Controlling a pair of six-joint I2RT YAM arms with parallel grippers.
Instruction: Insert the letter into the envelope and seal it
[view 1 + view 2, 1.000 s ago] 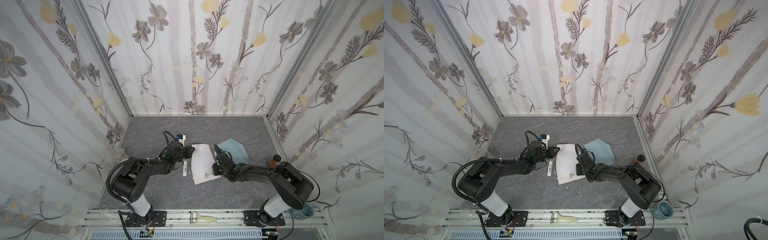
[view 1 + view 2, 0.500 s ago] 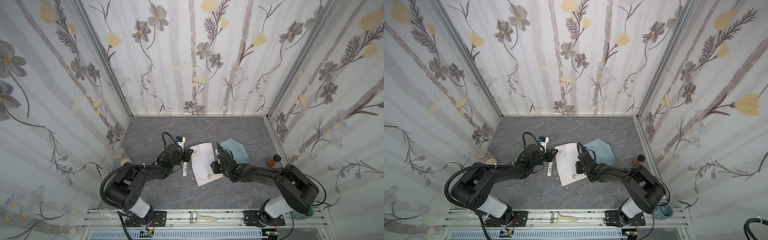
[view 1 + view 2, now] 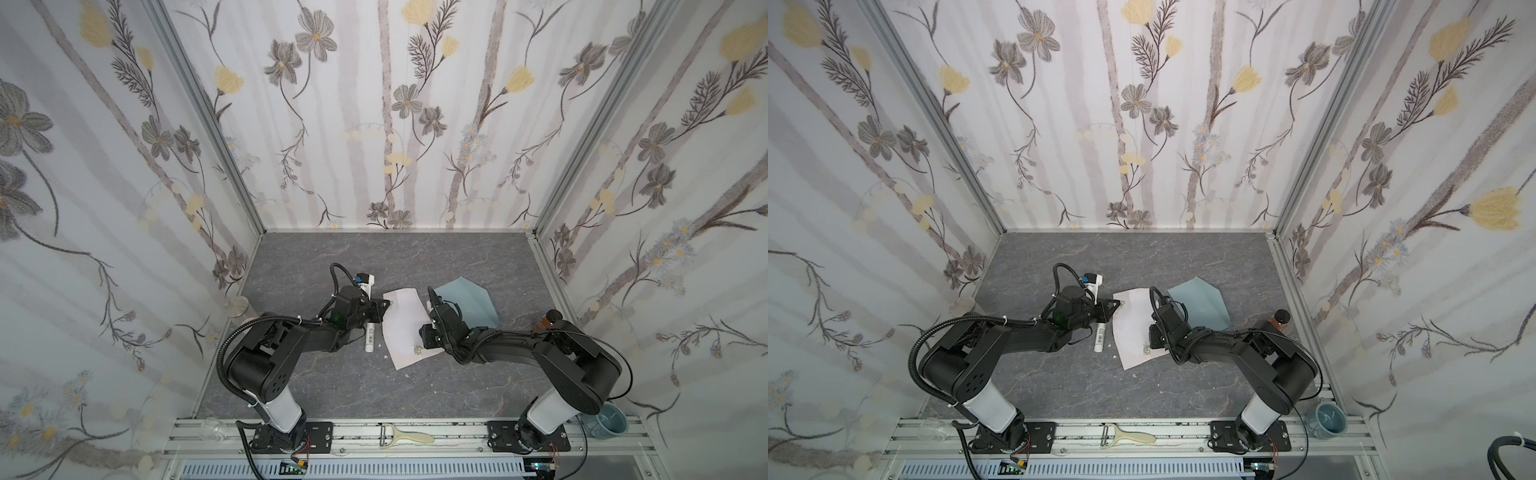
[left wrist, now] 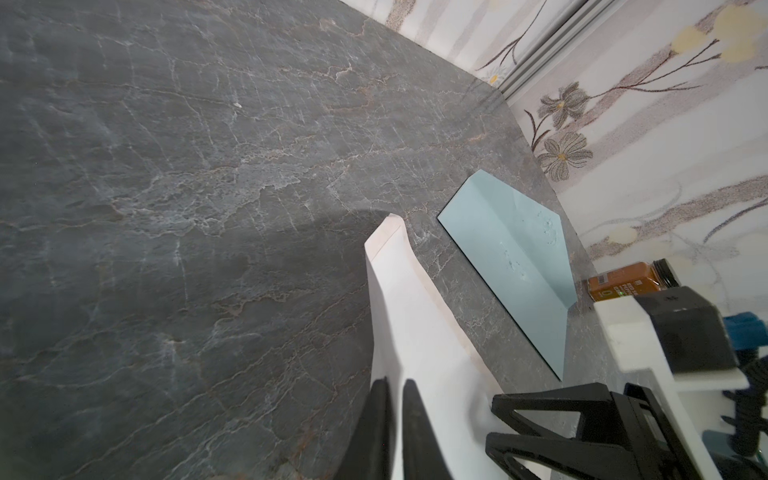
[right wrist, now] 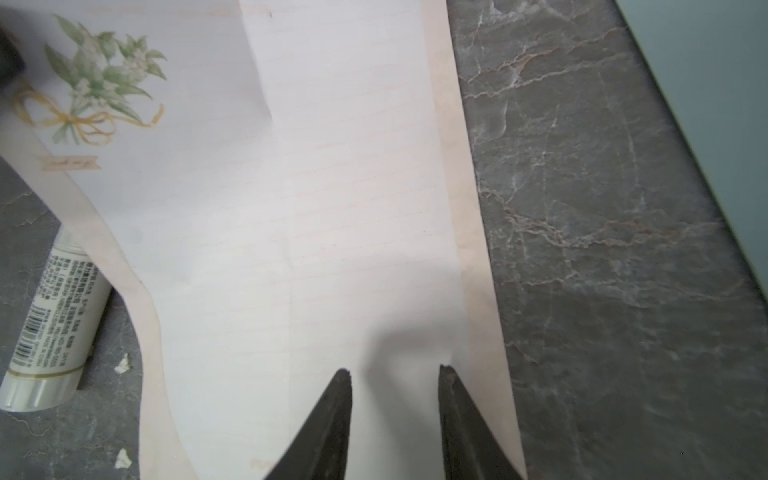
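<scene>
- Over the last second the letter (image 3: 404, 326) has hardly shifted on the table (image 3: 415, 257), while the left gripper (image 4: 395, 388) has stayed closed on its edge
- The left gripper sits at the letter's far left corner; its jaws pinch the letter's edge between them, holding it up
- That side of the letter is lifted and curled off the table, rising toward the left fingers (image 4: 415, 419) in the left wrist view
- The right gripper (image 5: 395, 370) has its jaws partly apart and grips nothing; both fingertips bear down on the letter near its right edge, with a small pucker of paper between them
- The letter lies printed side up in the middle of the table between the two arms, its floral print (image 5: 104, 79) on the left gripper's side
- The envelope (image 3: 473, 305) lies flat to the right of the letter and a little farther back, flap open, with a strip of bare table between the two
- A glue stick (image 3: 370, 334) lies on its side just beside the letter's left edge
- A few white scraps (image 5: 122, 363) lie on the table near the glue stick
</scene>
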